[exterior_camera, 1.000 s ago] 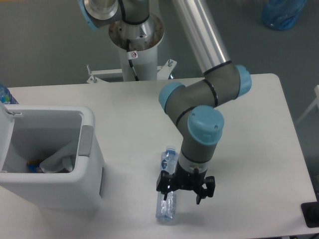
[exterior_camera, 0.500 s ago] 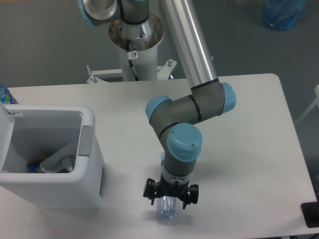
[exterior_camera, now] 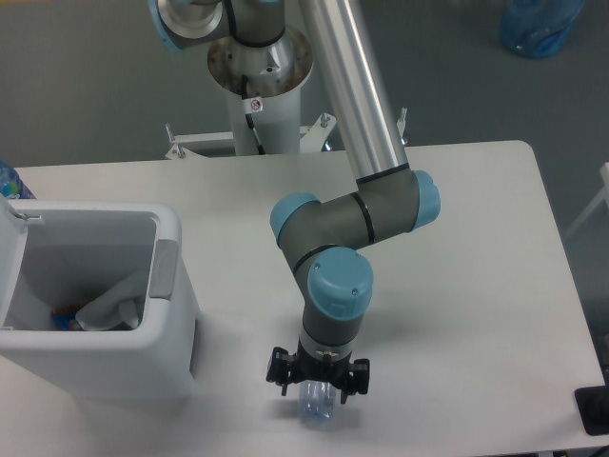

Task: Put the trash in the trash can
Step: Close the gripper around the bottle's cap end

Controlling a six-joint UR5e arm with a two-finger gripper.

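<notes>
The clear plastic bottle (exterior_camera: 317,406) lies on the white table near its front edge. Only its lower end shows; the rest, cap included, is hidden under the arm. My gripper (exterior_camera: 317,377) hangs straight over the bottle, open, with its fingers spread to either side of it. The trash can (exterior_camera: 172,231), a boxy white bin with a grey side panel, stands at the left of the table, well apart from the gripper. Inside it lies crumpled clear plastic trash (exterior_camera: 107,309).
The arm's base column (exterior_camera: 257,71) stands behind the table's far edge. A blue bag (exterior_camera: 538,24) lies on the floor at top right. A blue-capped item (exterior_camera: 8,181) peeks in at the left edge. A black object (exterior_camera: 593,409) sits at bottom right.
The gripper has swung left and toward the table's front edge, from beside the bottle to directly over it, now covering most of it. The bottle has stayed in place.
</notes>
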